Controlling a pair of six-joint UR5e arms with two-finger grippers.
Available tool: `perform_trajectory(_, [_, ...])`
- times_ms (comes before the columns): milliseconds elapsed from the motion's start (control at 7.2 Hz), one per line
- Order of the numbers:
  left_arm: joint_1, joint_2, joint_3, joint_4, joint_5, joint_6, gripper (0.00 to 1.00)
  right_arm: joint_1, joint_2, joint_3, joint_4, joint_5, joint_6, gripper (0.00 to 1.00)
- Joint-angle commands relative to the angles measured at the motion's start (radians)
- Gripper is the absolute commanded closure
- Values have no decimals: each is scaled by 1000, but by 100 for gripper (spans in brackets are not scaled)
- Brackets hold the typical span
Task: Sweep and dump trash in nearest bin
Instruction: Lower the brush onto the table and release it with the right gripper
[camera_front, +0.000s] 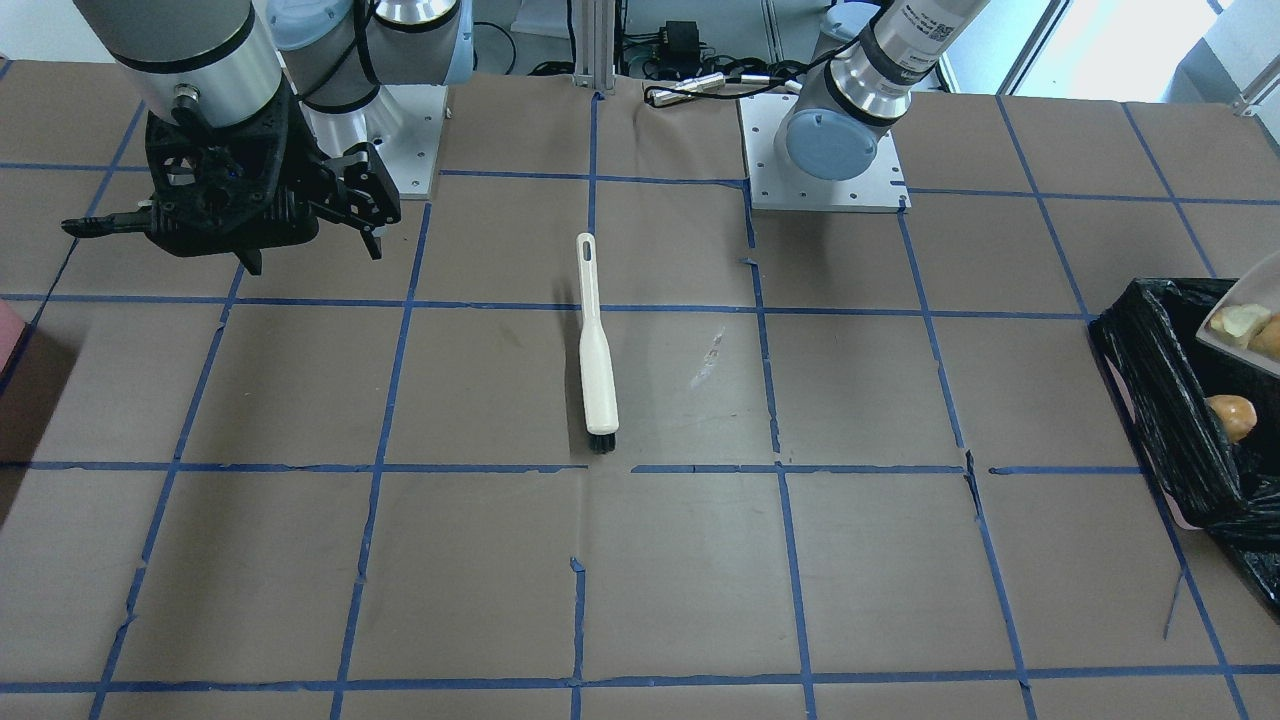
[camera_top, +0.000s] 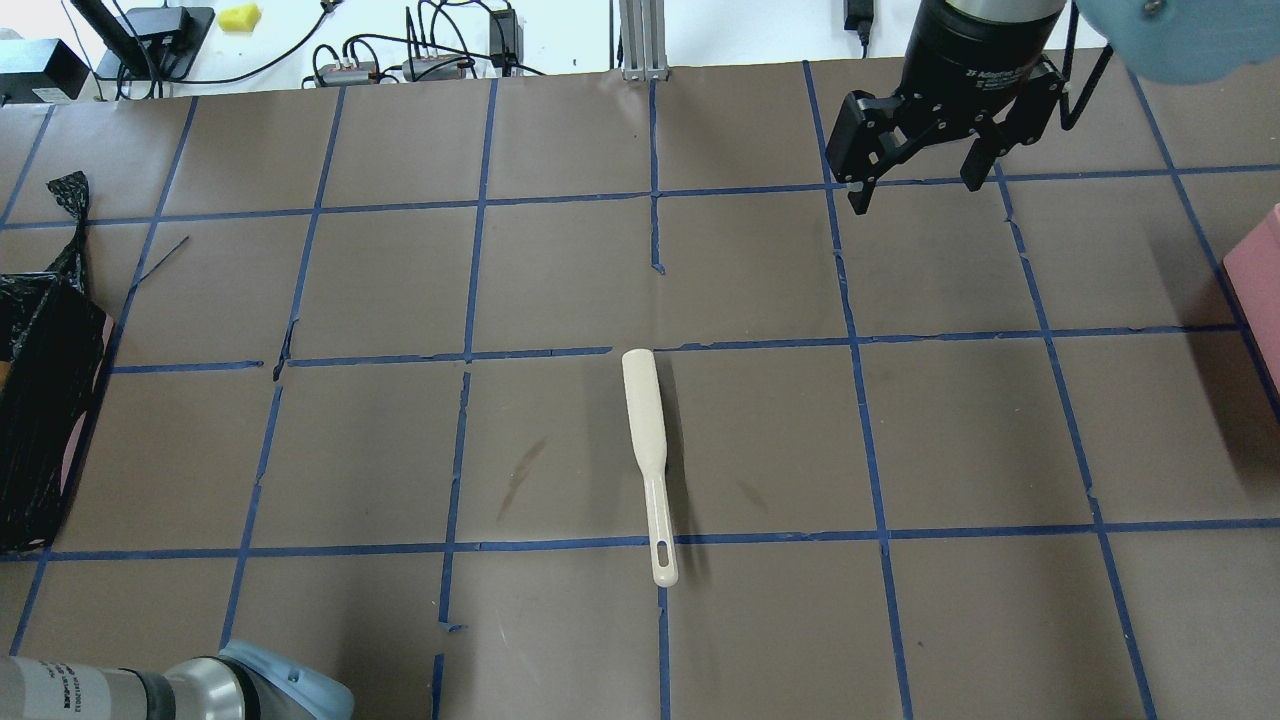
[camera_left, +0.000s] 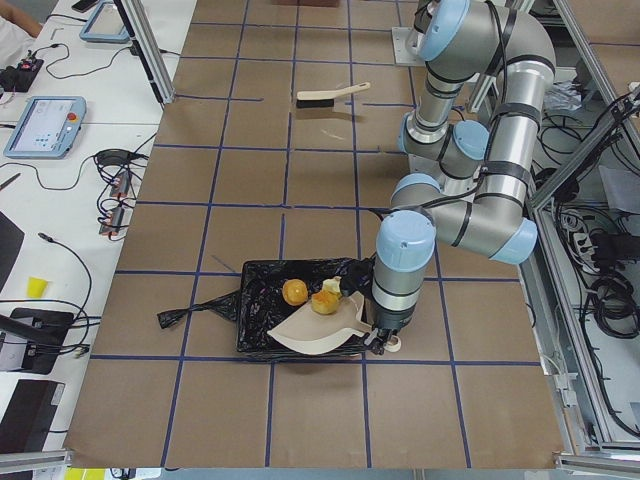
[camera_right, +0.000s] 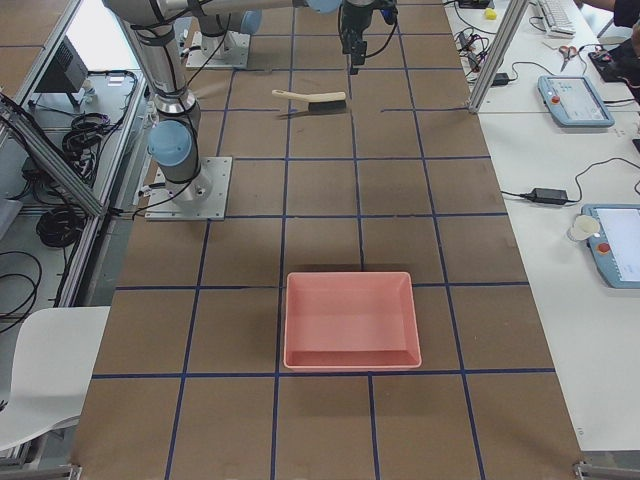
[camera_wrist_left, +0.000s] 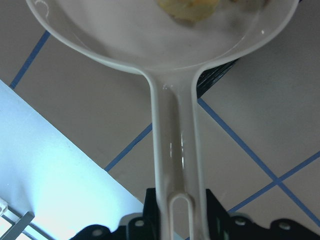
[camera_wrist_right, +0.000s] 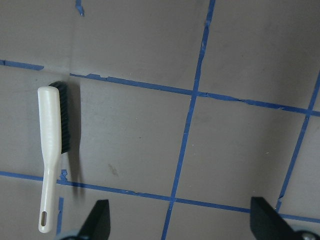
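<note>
Meanwhile, dustpan (camera_left: 318, 335) over bin (camera_left: 262, 310), brush (camera_top: 650, 460) mid-table, pink tray (camera_right: 350, 318) apart

Black-lined bin (camera_front: 1165, 400) — potato-like oval (camera_front: 1231, 415) inside; bread chunk (camera_front: 1270, 338) and apple-core bit (camera_front: 1238, 320) on the dustpan (camera_front: 1250, 293) over it.

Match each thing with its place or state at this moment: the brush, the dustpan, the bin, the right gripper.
Things:
1 brush
2 dustpan
3 bin
4 right gripper

States:
a lined with black plastic
b open, holding nothing
c lying on the middle of the table
d held over the bin, carrying trash

Pairs: 1-c, 2-d, 3-a, 4-b
</note>
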Motion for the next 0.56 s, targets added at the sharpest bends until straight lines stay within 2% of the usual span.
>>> perform_trajectory(0, [-44,2,-2,35,91,3,95,1,-9,26,-15,2,-6,0])
perform_trajectory(417, [-90,30,1,51,160,1,94,1,-23,40,-18,2,-35,0])
